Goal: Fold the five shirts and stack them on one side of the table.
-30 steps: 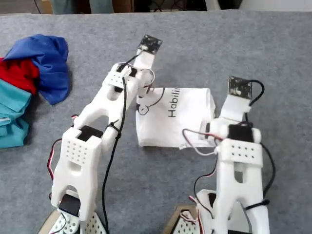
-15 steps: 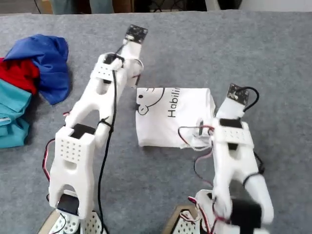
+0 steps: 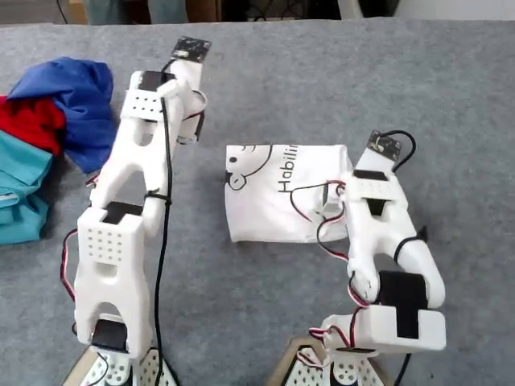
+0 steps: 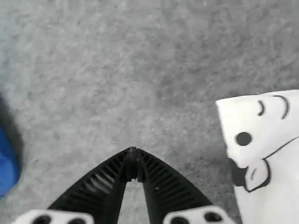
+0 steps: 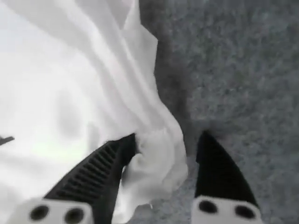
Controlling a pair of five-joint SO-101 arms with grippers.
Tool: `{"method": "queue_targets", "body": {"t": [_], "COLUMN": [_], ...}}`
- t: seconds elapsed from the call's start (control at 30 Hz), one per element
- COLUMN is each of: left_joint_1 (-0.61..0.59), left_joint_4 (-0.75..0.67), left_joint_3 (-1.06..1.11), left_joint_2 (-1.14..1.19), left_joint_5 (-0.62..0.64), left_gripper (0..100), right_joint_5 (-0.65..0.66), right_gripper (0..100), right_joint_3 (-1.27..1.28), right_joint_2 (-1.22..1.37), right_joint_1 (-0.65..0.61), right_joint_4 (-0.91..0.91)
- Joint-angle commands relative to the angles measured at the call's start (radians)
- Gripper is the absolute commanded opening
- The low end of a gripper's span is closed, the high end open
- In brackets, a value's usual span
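Note:
A folded white shirt (image 3: 282,193) with a black cartoon print lies at the table's middle. My left gripper (image 3: 195,129) hovers over bare grey cloth just to the left of it, apart from it. In the left wrist view that gripper (image 4: 133,156) is shut with nothing in it, and the shirt's printed corner (image 4: 266,154) lies off to one side. My right gripper (image 3: 338,199) sits low at the shirt's right edge. Seen from the right wrist, this gripper (image 5: 166,140) is open, with a bunched fold of the white shirt (image 5: 156,158) between its fingers.
A loose heap of shirts sits at the table's left edge: blue (image 3: 76,104), red (image 3: 32,121) and teal (image 3: 20,193). A sliver of the blue shirt (image 4: 4,161) shows in the left wrist view. Grey table cloth (image 3: 451,96) stretches to the right and behind.
My left arm has swung left, off the white shirt's left corner and onto bare table. My right arm has dropped lower and come in against the shirt's right edge.

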Motion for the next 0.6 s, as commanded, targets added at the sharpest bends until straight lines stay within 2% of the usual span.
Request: {"method": "queue_targets", "body": {"t": [0.0,0.13,0.37,0.47,0.57], "left_joint_1": [-0.062,-0.108,-0.163,-0.163,-0.162], "left_joint_4": [0.012,0.011,0.017,0.005,-0.071], "left_joint_3": [-0.051,-0.054,-0.044,0.021,0.160], "left_joint_2": [-0.114,-0.163,-0.189,-0.189,-0.189], "left_joint_5": [-0.002,-0.002,-0.002,-0.003,-0.005], "left_gripper": [3,3,3,3,3], "right_joint_5": [-0.002,0.000,0.002,0.043,0.055], "right_gripper": [5.4,4.9,4.9,4.9,5.0], "right_joint_3": [-0.022,-0.035,-0.133,-0.156,-0.180], "right_joint_2": [0.044,0.039,-0.061,-0.101,-0.130], "right_joint_1": [-0.015,-0.017,-0.011,-0.017,-0.015], "right_joint_4": [-0.011,0.020,0.230,0.301,0.348]}}
